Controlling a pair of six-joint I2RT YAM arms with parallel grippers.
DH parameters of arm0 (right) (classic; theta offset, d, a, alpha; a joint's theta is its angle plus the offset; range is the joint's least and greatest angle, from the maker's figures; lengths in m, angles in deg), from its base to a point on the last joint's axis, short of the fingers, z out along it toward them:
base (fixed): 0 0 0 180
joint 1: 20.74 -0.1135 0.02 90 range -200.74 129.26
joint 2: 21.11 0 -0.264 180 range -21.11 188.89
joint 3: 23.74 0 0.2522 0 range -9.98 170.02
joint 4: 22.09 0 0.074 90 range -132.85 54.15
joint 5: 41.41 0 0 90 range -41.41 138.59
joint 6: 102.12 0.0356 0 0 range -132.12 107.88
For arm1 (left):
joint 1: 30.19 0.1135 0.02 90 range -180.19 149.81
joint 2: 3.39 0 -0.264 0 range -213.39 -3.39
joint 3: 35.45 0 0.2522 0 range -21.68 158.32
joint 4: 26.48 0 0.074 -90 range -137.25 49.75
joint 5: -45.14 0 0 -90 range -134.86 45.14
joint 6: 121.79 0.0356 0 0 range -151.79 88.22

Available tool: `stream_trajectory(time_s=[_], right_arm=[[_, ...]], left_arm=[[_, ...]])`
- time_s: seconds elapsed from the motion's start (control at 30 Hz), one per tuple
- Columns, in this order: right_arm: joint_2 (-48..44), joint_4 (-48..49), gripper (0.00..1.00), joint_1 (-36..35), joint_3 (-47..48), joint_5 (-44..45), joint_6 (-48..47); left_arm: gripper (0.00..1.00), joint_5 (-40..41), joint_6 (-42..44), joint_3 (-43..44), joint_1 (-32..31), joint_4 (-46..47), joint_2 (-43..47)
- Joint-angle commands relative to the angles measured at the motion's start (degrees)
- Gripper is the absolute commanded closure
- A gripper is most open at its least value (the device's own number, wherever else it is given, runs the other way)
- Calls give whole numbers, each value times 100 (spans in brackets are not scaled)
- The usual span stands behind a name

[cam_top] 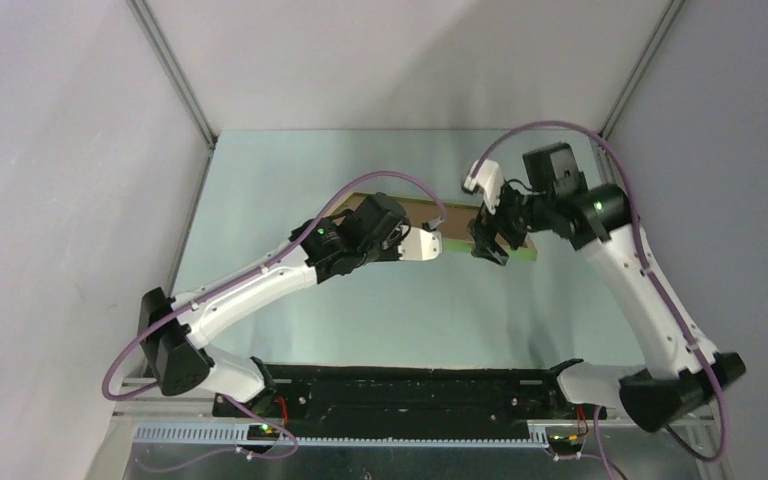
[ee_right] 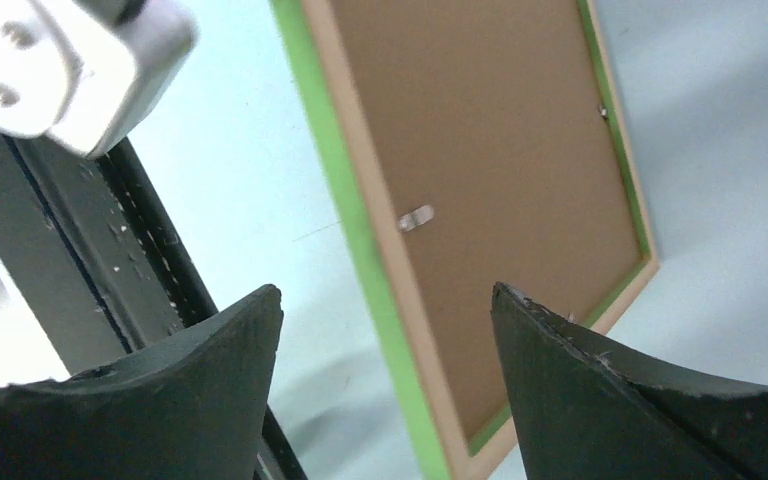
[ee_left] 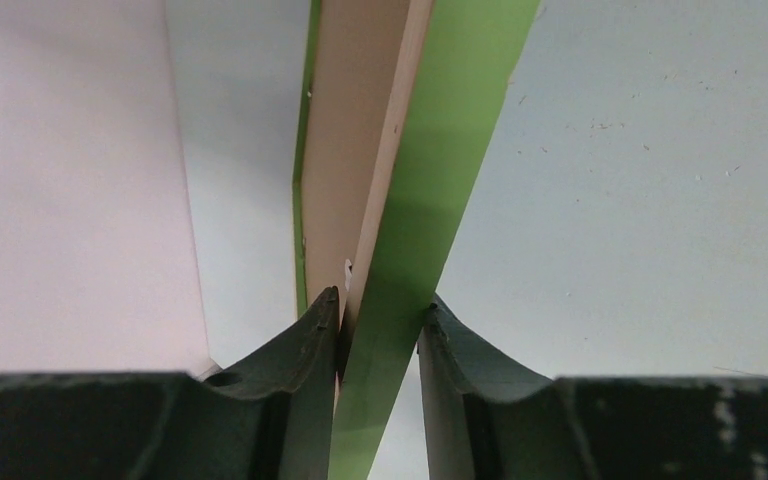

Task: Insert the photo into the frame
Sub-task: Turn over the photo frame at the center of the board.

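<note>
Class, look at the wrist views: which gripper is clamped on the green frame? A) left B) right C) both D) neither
A: the left gripper pinches the frame by its edge, while the right gripper stands wide open, gripping nothing.

The pale blue-green table [cam_top: 380,310] fills the middle of the top view, with a black rail [cam_top: 410,385] along its lower edge. At upper centre is the frame [cam_top: 458,218], brown back up; whether it rests on the surface cannot be told.
</note>
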State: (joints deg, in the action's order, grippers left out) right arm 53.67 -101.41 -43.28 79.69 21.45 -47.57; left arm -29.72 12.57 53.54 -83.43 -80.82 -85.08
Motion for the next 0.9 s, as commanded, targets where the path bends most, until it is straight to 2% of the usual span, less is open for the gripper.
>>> stream_trajectory(time_s=[0.0, 0.37, 0.57, 0.87], right_arm=[[-791, 838, 20, -609, -644, 1121, -85], [-1140, 1317, 16, -1839, -1218, 3183, -357], [-1044, 1598, 16, -2065, -1361, 3718, -631], [-888, 1926, 17, -2095, -1391, 3926, -1048]], left_arm=[[100, 198, -216, 440, 23, -54, 464], [100, 109, -92, 587, 88, -331, 771], [100, -66, -46, 565, 212, -398, 877], [100, -318, -54, 540, 383, -450, 963]])
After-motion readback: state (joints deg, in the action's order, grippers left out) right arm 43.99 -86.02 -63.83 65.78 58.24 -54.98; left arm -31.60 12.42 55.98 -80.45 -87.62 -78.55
